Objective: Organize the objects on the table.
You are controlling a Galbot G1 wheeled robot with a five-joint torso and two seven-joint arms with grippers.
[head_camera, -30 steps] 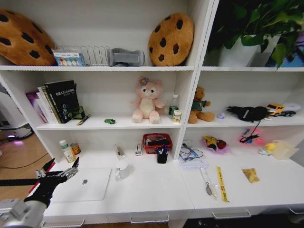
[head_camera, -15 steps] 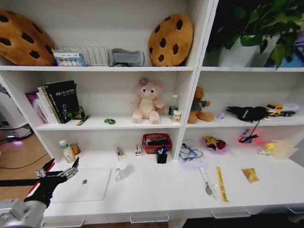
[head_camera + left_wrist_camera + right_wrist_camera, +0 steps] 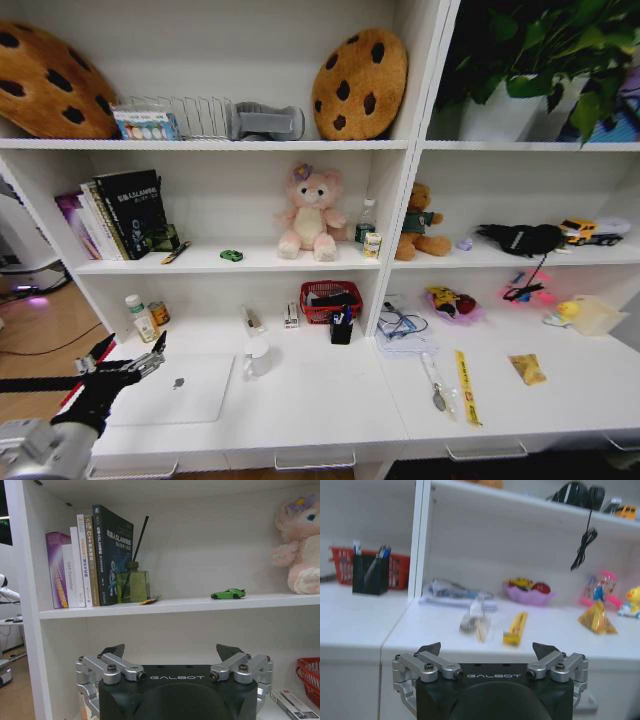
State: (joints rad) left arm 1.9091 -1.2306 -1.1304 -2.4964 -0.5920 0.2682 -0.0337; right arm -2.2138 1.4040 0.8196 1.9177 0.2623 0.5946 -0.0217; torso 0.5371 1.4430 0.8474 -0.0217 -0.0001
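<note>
In the head view we find nothing shifted since the earlier frame: our left tool (image 3: 125, 370) still hovers with fingers spread wide and empty over the left end of the counter (image 3: 330, 400), just left of the closed silver laptop (image 3: 180, 388). The pen holder (image 3: 342, 325) stands well right of the laptop. In the left wrist view, the tiny green toy car (image 3: 228, 594) sits on the shelf above that tool. In the right wrist view, our right tool (image 3: 487, 652) is wide open, holding nothing, short of the counter.

"GALBOT" on left claw (image 3: 170, 655) housing
</note>
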